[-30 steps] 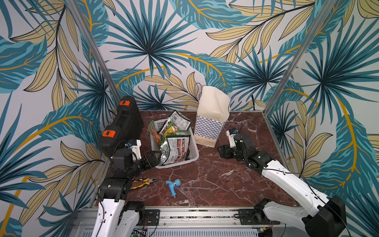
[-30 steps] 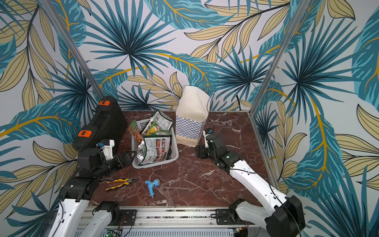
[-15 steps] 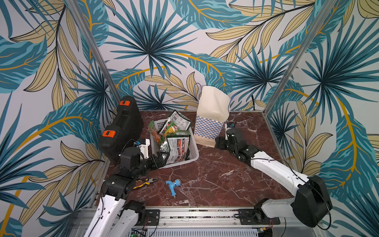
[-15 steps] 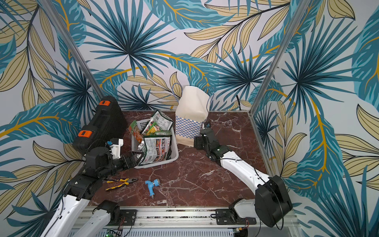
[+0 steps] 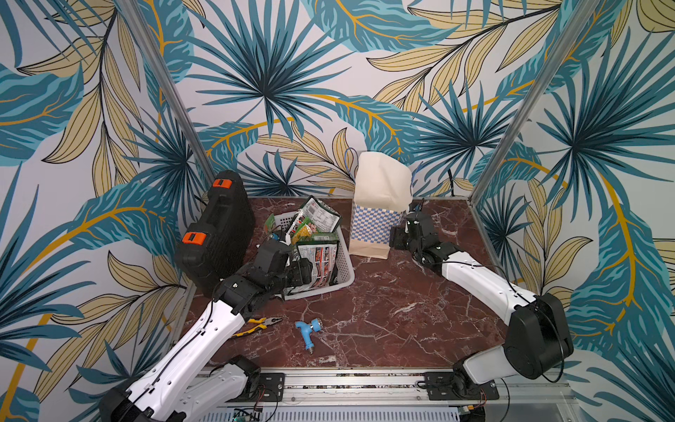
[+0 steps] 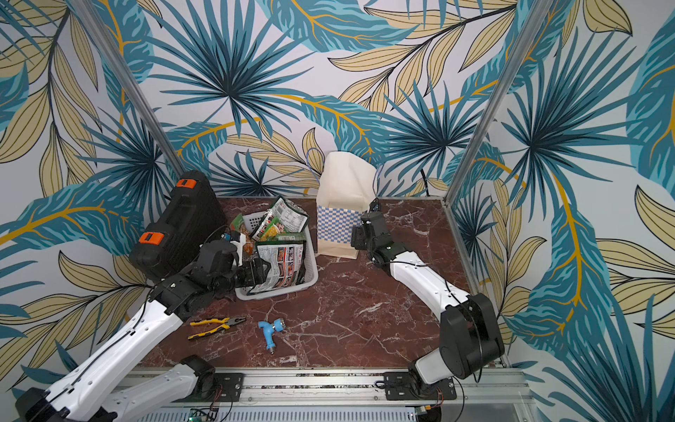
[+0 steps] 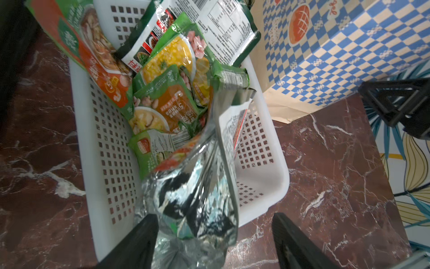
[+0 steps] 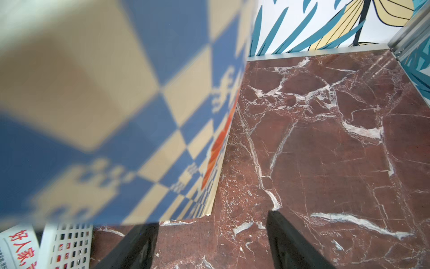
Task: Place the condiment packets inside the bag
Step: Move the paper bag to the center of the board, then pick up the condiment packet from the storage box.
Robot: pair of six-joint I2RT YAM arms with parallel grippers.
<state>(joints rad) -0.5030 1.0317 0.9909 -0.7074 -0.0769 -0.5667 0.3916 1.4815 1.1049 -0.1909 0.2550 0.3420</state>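
Several condiment packets [image 5: 314, 223] [image 7: 167, 69] stand in a white perforated basket [image 5: 345, 263] [image 7: 263, 186]. A silver-black-red packet [image 5: 317, 255] [image 6: 283, 259] [image 7: 197, 186] leans at the basket's near end. My left gripper [image 5: 303, 272] [image 6: 261, 270] [image 7: 213, 219] is open around this packet's near edge, with one finger against the foil and the other clear of it. The checkered bag [image 5: 376, 226] [image 6: 338, 226] [image 7: 325, 53] [image 8: 93, 93] stands upright right of the basket. My right gripper [image 5: 396, 237] [image 6: 356, 237] [image 8: 210, 221] is open, at mid-height beside the bag's right side, holding nothing.
A black tool case [image 5: 219, 234] leans on the left wall, close to my left arm. Yellow-handled pliers [image 5: 255, 323] and a blue tap fitting [image 5: 308, 329] lie on the marble near the front. Patterned walls close in the back and both sides.
My left arm has reached forward to the basket, bringing its jaws around the silver packet and narrowing them. My right gripper has moved up against the bag's side.
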